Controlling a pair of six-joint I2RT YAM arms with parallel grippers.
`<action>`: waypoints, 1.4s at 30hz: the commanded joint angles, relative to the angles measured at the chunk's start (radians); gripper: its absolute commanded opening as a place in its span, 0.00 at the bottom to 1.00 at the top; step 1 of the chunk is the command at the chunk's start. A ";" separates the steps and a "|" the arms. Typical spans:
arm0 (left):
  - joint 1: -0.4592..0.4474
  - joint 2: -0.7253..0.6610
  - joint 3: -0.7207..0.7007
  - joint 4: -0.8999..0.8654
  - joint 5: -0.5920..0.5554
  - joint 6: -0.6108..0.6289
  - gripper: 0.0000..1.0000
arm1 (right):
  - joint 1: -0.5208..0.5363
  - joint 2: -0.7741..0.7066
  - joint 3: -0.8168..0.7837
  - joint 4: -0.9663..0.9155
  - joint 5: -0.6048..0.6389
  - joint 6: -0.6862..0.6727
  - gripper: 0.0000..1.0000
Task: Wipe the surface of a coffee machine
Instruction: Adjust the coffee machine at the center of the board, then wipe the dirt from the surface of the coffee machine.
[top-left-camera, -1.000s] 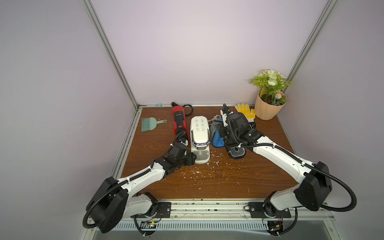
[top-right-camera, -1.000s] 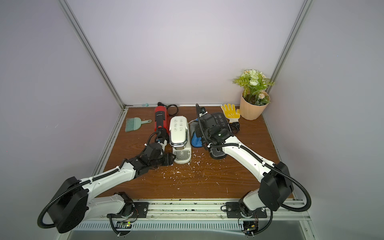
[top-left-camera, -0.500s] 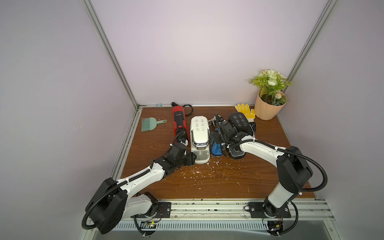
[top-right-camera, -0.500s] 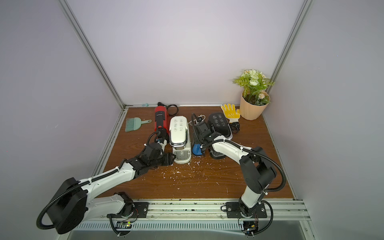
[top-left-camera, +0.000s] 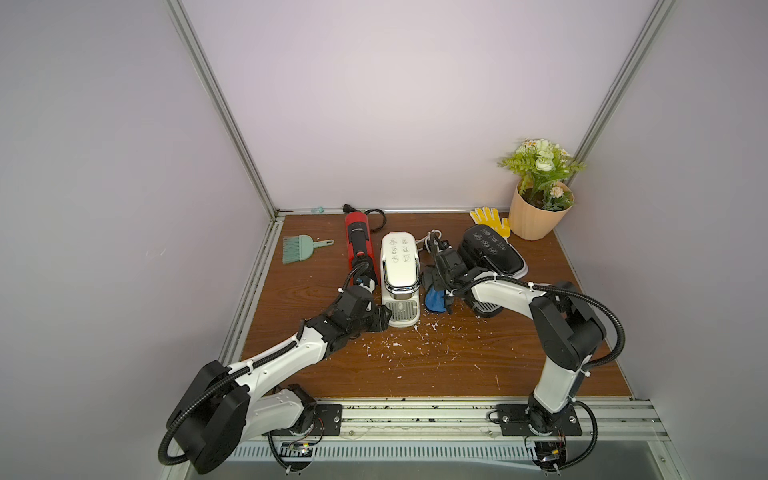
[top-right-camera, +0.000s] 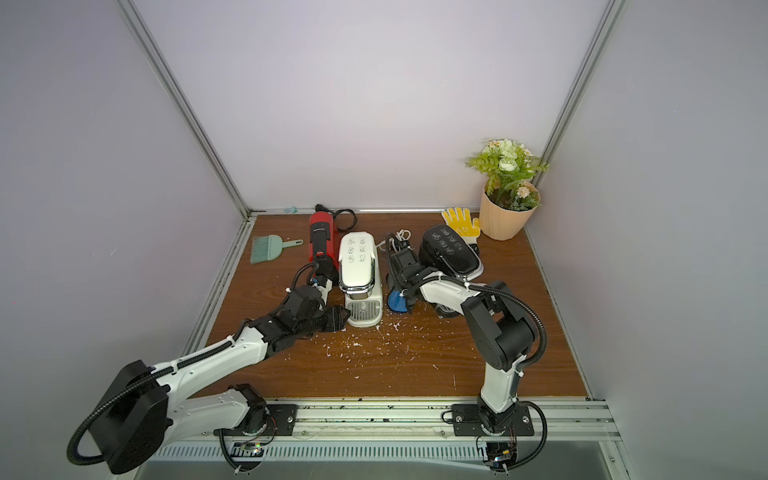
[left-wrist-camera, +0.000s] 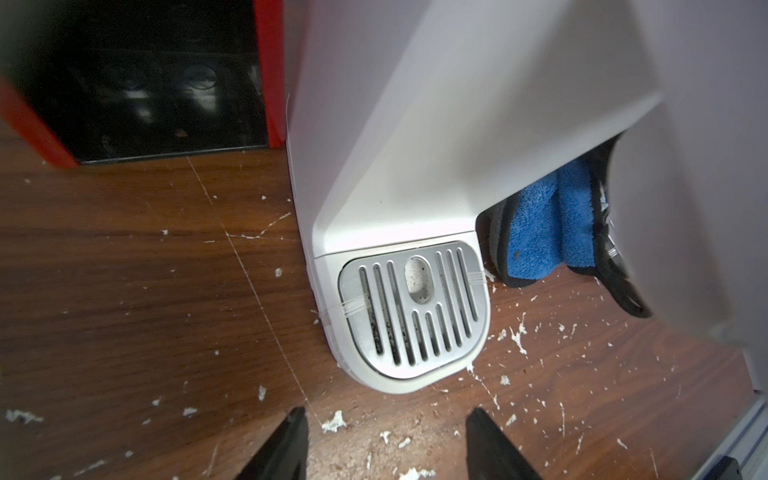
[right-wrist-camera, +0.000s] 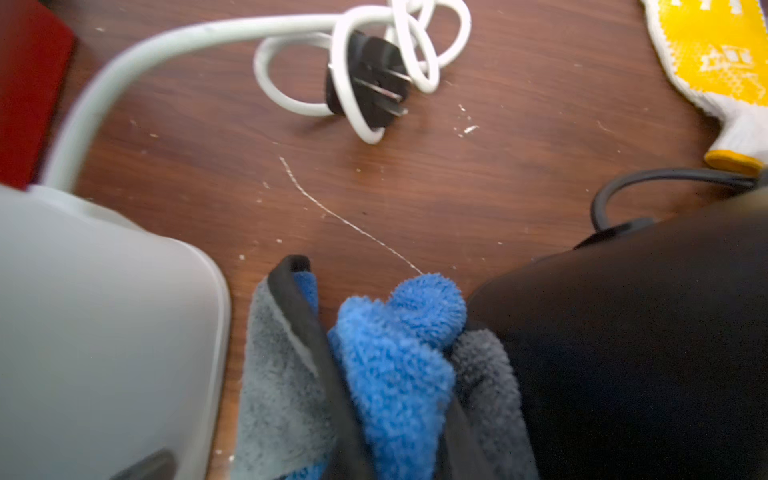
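A white coffee machine (top-left-camera: 399, 270) (top-right-camera: 359, 266) stands mid-table, its slotted drip tray (left-wrist-camera: 411, 307) facing the front. My right gripper (top-left-camera: 441, 286) (right-wrist-camera: 395, 415) is shut on a blue and grey cloth (top-left-camera: 434, 300) (right-wrist-camera: 390, 353), down in the gap between the white machine and a black coffee machine (top-left-camera: 492, 249). The cloth (left-wrist-camera: 540, 232) hangs beside the white machine's right side. My left gripper (top-left-camera: 380, 322) (left-wrist-camera: 386, 419) is open and empty, low over the table just in front of the drip tray's left corner.
A red coffee machine (top-left-camera: 358, 239) stands close on the white one's left. White crumbs (top-left-camera: 415, 340) litter the brown table. A white cord with plug (right-wrist-camera: 365, 75) lies behind. A green brush (top-left-camera: 301, 248), a yellow glove (top-left-camera: 490, 218) and a flower pot (top-left-camera: 536, 212) are at the back.
My right arm has folded and come down, bringing the cloth lower and nearer the front beside the white machine. The left arm has not moved.
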 joint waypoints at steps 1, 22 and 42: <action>0.010 0.004 0.007 -0.013 -0.016 -0.002 0.62 | -0.073 -0.008 -0.021 0.019 0.082 0.017 0.01; 0.010 0.114 -0.048 0.114 -0.018 -0.031 0.60 | -0.045 -0.228 -0.152 0.477 -0.750 0.137 0.02; 0.010 0.163 -0.022 0.132 -0.042 -0.094 0.59 | -0.049 -0.218 -0.105 0.455 -0.696 0.085 0.02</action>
